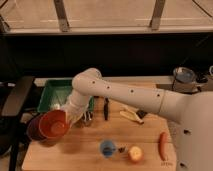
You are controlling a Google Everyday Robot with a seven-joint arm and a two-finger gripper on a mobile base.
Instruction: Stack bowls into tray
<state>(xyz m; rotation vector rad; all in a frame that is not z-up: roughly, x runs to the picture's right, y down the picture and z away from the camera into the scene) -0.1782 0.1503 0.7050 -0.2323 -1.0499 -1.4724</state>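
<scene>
The orange-red bowl (52,124) hangs tilted above the table's left front, its opening facing the camera. My gripper (68,117) is shut on its rim at the right side, and the bowl partly hides the fingers. The dark maroon bowl (33,128) sits on the table just behind and left of the orange one, mostly covered by it. The green tray (52,92) lies at the back left, behind my arm. A white cup-like thing (57,106) shows at the tray's front edge.
A small blue cup (107,147), a round yellow-red fruit (135,154) and a long orange-red item (162,144) lie along the front. A banana (131,115) and a black utensil (106,108) are mid-table. A metal pot (183,78) stands back right, a dark chair (15,98) to the left.
</scene>
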